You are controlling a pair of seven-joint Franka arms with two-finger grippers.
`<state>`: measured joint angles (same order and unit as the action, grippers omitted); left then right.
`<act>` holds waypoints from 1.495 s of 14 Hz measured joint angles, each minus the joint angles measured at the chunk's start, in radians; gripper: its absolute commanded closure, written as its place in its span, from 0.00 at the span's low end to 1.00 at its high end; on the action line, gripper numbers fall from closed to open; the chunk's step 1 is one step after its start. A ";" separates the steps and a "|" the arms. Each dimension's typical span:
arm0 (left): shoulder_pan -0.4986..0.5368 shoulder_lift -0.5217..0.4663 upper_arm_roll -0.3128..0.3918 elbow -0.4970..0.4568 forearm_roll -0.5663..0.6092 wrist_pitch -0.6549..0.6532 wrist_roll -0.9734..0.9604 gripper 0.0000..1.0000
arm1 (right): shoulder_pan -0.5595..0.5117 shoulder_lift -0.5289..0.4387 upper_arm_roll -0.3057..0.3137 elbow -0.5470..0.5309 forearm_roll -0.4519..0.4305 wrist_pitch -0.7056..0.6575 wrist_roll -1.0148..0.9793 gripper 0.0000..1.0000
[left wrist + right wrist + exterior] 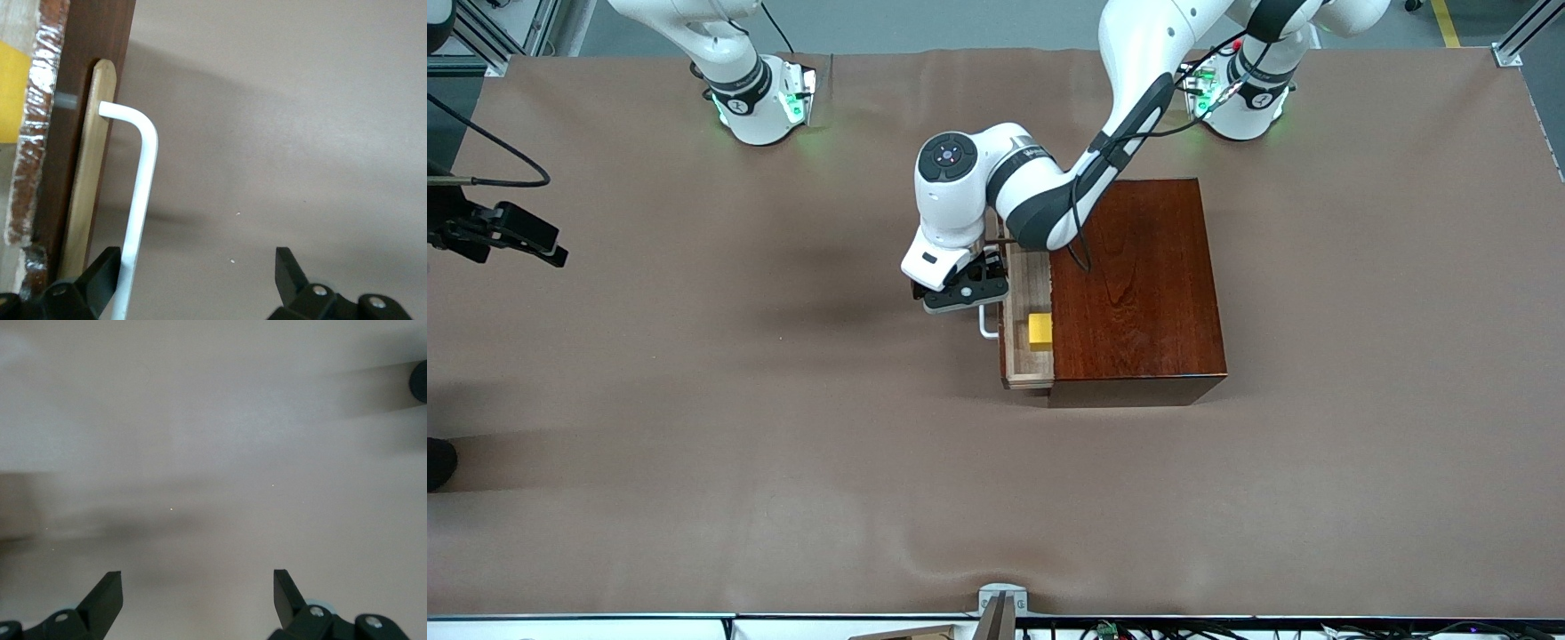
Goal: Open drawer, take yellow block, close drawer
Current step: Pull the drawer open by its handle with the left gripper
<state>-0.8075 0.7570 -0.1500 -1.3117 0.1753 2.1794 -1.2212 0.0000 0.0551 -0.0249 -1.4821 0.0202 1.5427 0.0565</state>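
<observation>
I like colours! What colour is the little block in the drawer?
Bright yellow. The block in the drawer shows best in the front view.

The drawer (1028, 324) juts partway out of the box (1138, 284) toward the right arm's end of the table (694, 400). The block (1040, 331) lies in it, near the box. The handle (987, 322) sits on the drawer's front.
</observation>
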 measured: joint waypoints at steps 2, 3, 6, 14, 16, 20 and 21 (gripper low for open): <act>-0.003 0.002 0.000 0.000 0.000 0.016 0.000 0.00 | 0.000 0.000 0.000 0.000 0.000 0.000 0.000 0.00; -0.004 0.002 0.000 0.000 0.000 0.024 0.000 0.00 | 0.000 0.000 0.000 0.000 0.000 0.000 0.000 0.00; -0.008 0.005 0.000 -0.002 0.000 0.057 0.000 0.00 | 0.000 0.000 -0.001 0.000 0.000 0.001 0.000 0.00; -0.019 0.007 0.000 -0.006 0.000 0.131 -0.002 0.00 | 0.000 0.000 0.000 0.000 0.000 0.004 0.000 0.00; -0.023 0.008 0.001 -0.013 0.000 0.170 -0.002 0.00 | 0.000 0.000 0.000 0.000 0.000 0.004 0.000 0.00; -0.030 0.013 0.001 -0.017 0.000 0.245 -0.006 0.00 | 0.000 0.000 0.001 0.000 0.000 0.004 0.000 0.00; -0.030 0.013 0.002 -0.017 0.000 0.245 -0.009 0.00 | 0.001 0.000 0.001 0.000 0.000 0.005 0.000 0.00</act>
<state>-0.8376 0.7701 -0.1484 -1.3289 0.1753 2.4248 -1.2297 0.0005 0.0551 -0.0241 -1.4821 0.0202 1.5472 0.0565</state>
